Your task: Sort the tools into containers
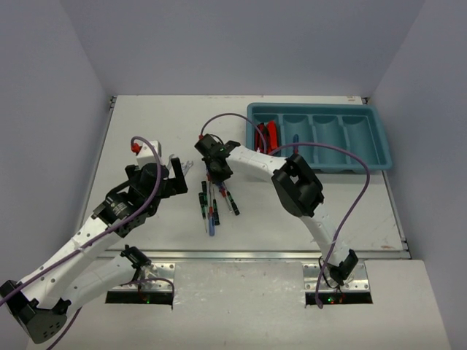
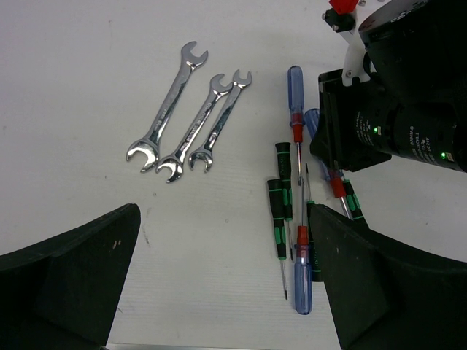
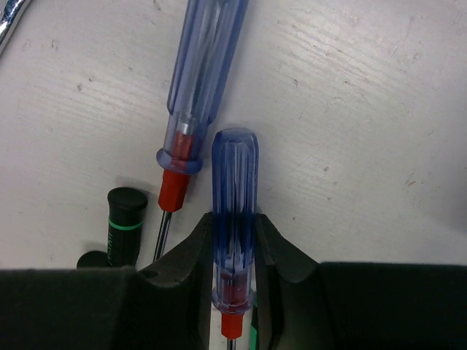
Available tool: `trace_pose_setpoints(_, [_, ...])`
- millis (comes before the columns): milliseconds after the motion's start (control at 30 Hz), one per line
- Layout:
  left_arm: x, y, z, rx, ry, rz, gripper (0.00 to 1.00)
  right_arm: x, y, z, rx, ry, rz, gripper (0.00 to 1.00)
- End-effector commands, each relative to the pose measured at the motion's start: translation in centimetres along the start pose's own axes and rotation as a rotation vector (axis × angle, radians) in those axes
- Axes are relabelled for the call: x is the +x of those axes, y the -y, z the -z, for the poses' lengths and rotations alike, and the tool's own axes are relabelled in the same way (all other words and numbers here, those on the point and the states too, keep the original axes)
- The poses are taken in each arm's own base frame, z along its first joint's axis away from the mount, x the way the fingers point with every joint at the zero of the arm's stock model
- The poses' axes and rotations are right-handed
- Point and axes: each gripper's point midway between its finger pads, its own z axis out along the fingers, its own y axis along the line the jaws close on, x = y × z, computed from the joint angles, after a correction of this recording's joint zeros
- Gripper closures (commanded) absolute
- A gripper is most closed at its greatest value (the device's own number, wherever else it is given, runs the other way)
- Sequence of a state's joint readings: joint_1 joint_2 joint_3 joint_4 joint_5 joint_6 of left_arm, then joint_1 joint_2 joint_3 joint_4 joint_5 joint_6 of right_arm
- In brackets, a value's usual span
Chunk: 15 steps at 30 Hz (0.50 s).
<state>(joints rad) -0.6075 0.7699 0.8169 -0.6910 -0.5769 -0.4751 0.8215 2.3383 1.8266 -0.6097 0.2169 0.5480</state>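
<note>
In the right wrist view my right gripper (image 3: 233,240) has its jaws against both sides of a blue-handled screwdriver (image 3: 233,182) that lies on the table. A second blue screwdriver (image 3: 201,80) and a black one with a green ring (image 3: 122,219) lie just to its left. From above, the right gripper (image 1: 216,172) sits over the cluster of screwdrivers (image 1: 211,205). My left gripper (image 2: 226,284) hovers wide open with bare table between its fingers (image 2: 73,277). Three silver wrenches (image 2: 197,124) lie ahead of it. The teal tray (image 1: 379,138) stands at the far right.
Red-and-black tools (image 1: 268,133) lie in the tray's leftmost compartment and a blue screwdriver (image 1: 295,138) in the one beside it. The right arm's purple cable (image 1: 350,211) loops over the table. Another blue screwdriver (image 2: 303,277) lies close to my left gripper's right finger.
</note>
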Motion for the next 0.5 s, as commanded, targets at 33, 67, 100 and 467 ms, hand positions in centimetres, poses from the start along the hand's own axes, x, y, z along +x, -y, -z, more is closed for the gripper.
trace_pose_setpoints(33, [-0.9, 0.4, 0.1, 0.024, 0.038, 0.025, 0.00, -3.3, -0.5, 3.1, -0.033, 0.082, -0.041, 0.85])
trace_pose_setpoints(67, [-0.9, 0.4, 0.1, 0.024, 0.037, 0.024, 0.00, -3.8, -0.6, 3.8, -0.039, 0.097, -0.043, 0.86])
trace_pose_setpoints(100, [-0.9, 0.4, 0.1, 0.025, 0.036, 0.024, 0.00, -4.5, -0.6, 4.8, -0.047, 0.119, -0.047, 0.86])
trace_pose_setpoints(467, [-1.0, 0.4, 0.2, 0.027, 0.040, 0.027, 0.00, -10.4, 6.4, 15.4, -0.060, 0.313, -0.089, 0.87])
